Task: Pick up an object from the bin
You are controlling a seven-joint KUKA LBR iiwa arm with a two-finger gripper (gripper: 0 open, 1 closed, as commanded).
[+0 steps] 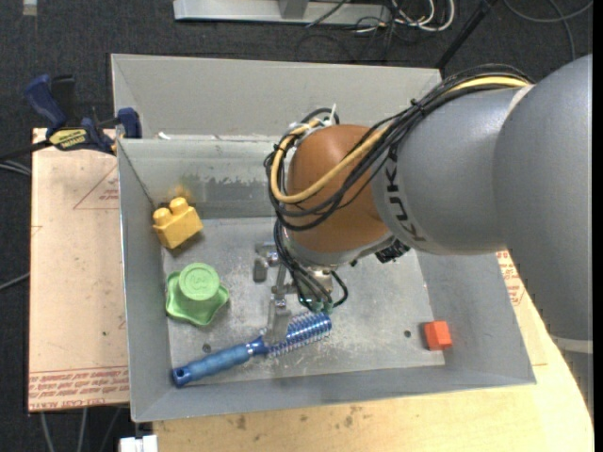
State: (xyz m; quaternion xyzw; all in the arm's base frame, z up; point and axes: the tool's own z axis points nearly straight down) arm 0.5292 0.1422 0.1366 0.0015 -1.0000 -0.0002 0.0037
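Low near the middle of the bin (377, 309): the pincer (278, 299), pointing down at the floor. Cannot tell if open or shut, being half hidden under the round orange cover (330, 191) on the wrist.

Just beside it, touching or almost touching: the bristle end of a blue brush (247, 351). Lying flat, with the handle stretching away toward the front left corner. Most likely the thing to pick, being the nearest by far. Probably best grabbed at the neck between bristles and handle, because thin there and easy to close on. A bit tricky though: long, and likely to tip if lifted by one end.

Farther left, apart from the brush head: a green cup-like toy (196, 296), sitting flat on the floor. Behind that, near the left wall: a yellow block (177, 224) with a bump on top. Far off on the right side: a small orange block (435, 335), all alone.

All loose and spread out, not heaped, so plenty of room to reach down without bumping a neighbour.
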